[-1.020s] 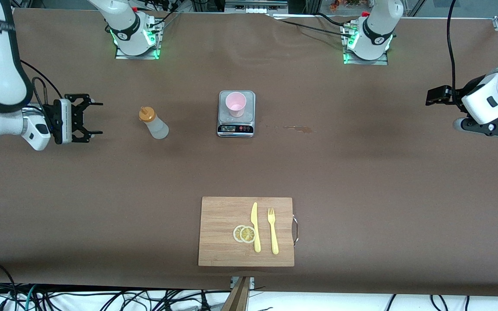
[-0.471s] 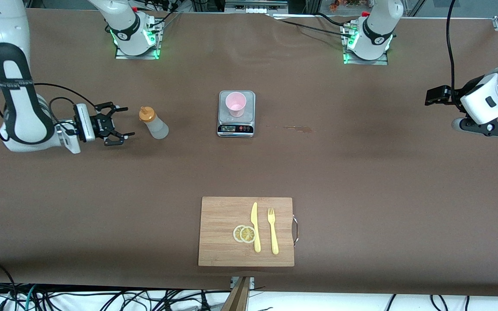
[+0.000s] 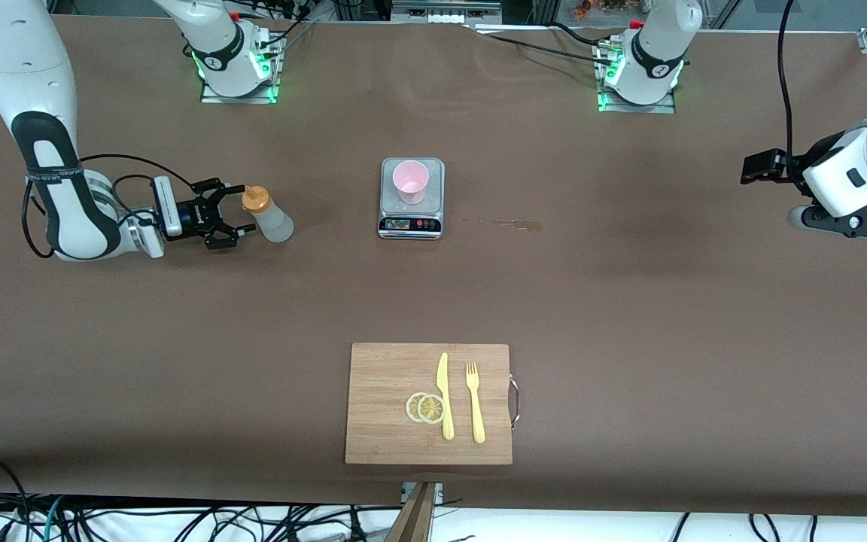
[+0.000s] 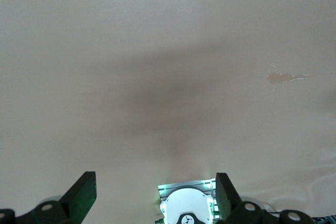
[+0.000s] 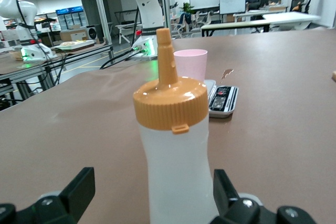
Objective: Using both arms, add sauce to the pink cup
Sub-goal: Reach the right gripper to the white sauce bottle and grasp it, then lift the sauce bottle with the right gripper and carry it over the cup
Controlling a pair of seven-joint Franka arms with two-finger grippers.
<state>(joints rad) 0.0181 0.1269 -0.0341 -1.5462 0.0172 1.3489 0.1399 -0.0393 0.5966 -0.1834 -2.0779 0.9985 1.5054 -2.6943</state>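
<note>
Right hand [image 3: 236, 214] wide, fingers just short of the upright sauce [image 3: 269, 215] low on the bench, apparently lined up to grip its body; pink cup [image 3: 410, 181] sits on scale [image 3: 412, 223] toward mid-bench; left hand [image 3: 751, 167] waits wide at its end

Sauce [image 5: 176, 161] just ahead of open hand [image 5: 152, 192] fingers

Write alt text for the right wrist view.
A sauce bottle with an orange nozzle cap stands upright just beyond the open right gripper's fingers, not yet gripped. Farther along the brown table, the pink cup sits on a small scale.
</note>
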